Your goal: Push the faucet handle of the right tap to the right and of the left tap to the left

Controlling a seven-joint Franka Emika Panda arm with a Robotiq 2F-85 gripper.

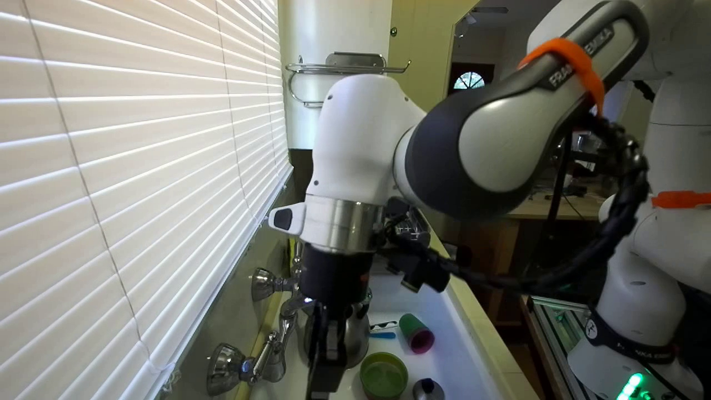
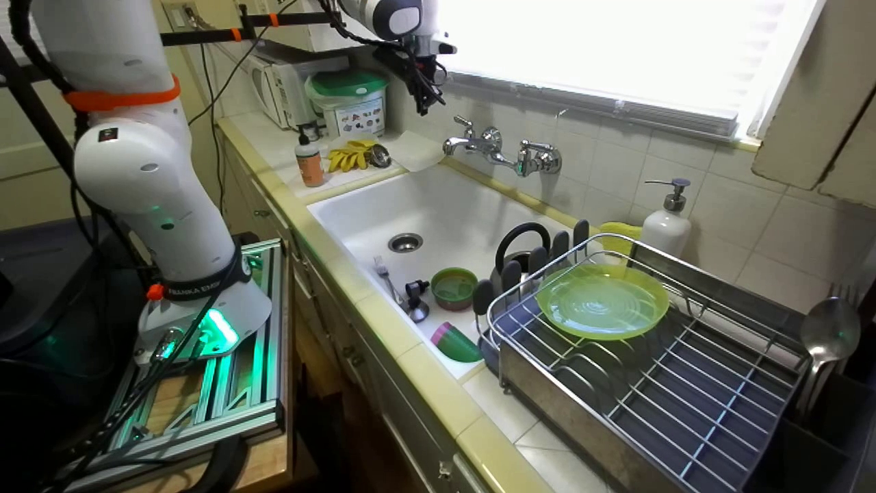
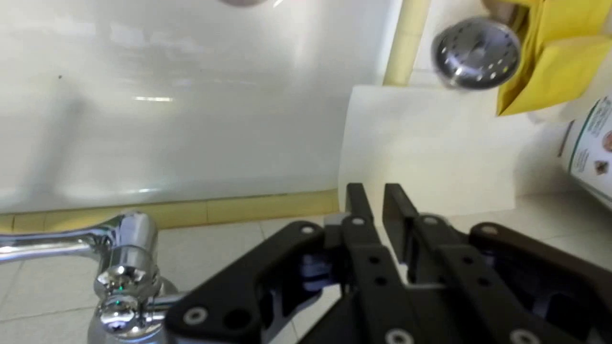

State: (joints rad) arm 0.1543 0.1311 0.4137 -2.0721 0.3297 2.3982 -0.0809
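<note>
The gripper (image 3: 377,191) shows its spread best in the wrist view: narrow, the fingers (image 3: 357,203) parted by a slim gap, holding nothing, over a white sheet (image 3: 425,148). Of the taps, that view takes in only the left tap (image 3: 125,282); both exterior views have the right tap (image 2: 527,161) too, on the same wall (image 2: 725,226) above the sink (image 2: 465,205). In an exterior view the left handle (image 2: 464,126) slants upward, the right handle (image 2: 540,146) lies nearly level, and the gripper hangs near the left handle, apart from it. The strainer (image 3: 478,52) and gloves (image 3: 550,71) show there and in the wrist view. The kettle (image 1: 357,339) shows its steel side, partly behind the gripper, in an exterior view.
</note>
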